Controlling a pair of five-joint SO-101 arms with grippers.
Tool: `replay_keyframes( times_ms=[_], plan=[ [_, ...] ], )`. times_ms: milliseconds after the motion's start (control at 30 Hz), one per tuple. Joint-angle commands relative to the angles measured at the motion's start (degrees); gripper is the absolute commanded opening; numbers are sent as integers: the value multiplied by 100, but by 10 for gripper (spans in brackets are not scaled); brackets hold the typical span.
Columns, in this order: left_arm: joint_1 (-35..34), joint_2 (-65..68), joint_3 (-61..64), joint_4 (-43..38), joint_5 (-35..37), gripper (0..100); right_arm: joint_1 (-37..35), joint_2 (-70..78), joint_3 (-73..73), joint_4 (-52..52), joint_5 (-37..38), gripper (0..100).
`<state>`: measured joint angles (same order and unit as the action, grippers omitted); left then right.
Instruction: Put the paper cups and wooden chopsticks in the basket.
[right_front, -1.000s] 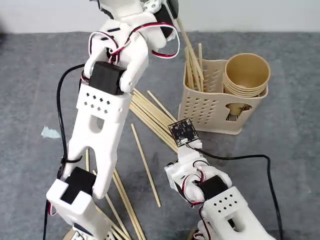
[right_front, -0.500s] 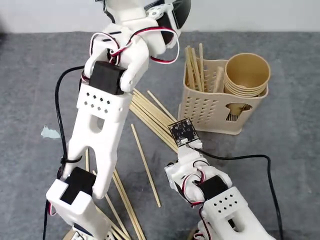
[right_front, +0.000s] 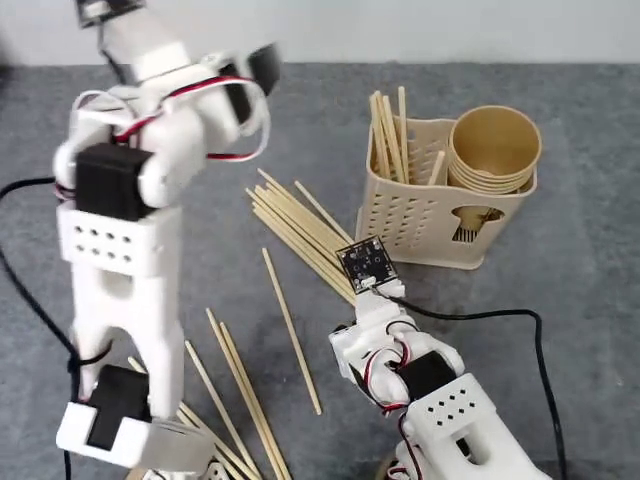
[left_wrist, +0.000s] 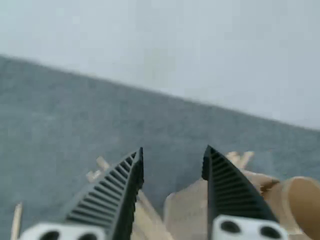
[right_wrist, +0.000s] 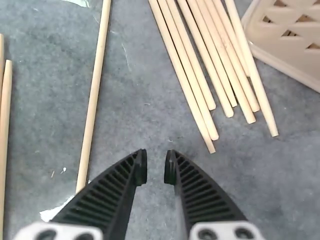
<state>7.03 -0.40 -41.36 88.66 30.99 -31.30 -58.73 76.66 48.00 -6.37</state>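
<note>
A second earlier the left arm (right_front: 120, 230) had stood over the basket (right_front: 420, 225) with one stick in its grip. Half a second later that stick leaned inside the basket, and by this moment the arm had swung away toward the left edge of the worktop (right_front: 580, 300). The left end effector (left_wrist: 174, 150) was raised, its fingers spread apart and empty, looking back toward the basket. I judged that one delivery was finished and the arm was free to fetch again.

The basket stood toward the far right of the worktop. Its right compartment held the paper cups (right_front: 495, 150), nested in one upright stack, so that half of the task looked done. Its left compartment held several chopsticks (right_front: 385, 130) standing on end and leaning against the walls.

Plenty remained outside. The loose chopsticks (right_front: 300, 225) lay fanned on the worktop just left of the basket, with a single stick nearer the middle and more toward the near left corner. The right end effector (right_wrist: 155, 161) hung low over the worktop just short of the fan's ends, its fingers nearly together with only a thin slit between them, holding nothing
</note>
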Motion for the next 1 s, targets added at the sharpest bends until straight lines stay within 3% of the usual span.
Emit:
replay_keyframes(
  times_ms=[0, 267, 400, 500, 767, 967],
  plan=[
    [-536, -299, -215, 563, -44, 187, -84, -127, -185, -4, -299, 79],
    [-1864, -316, -207, 1178, -44, 189, -1349, -57, -879, 57, -703, 82],
    [-2541, -316, 13, 1178, -132, 192, -1877, -22, -1152, 66, -668, 155],
    [-2760, -343, 470, 1178, -308, 192, -2193, 338, -1477, 215, -686, 195],
    [-3095, -343, 1191, 1134, -334, 192, -3099, 2369, -2602, 242, -747, 171],
    [-3200, -299, 1200, 1143, -334, 192, -3248, 4180, -3446, -215, -1002, 173]
  ],
)
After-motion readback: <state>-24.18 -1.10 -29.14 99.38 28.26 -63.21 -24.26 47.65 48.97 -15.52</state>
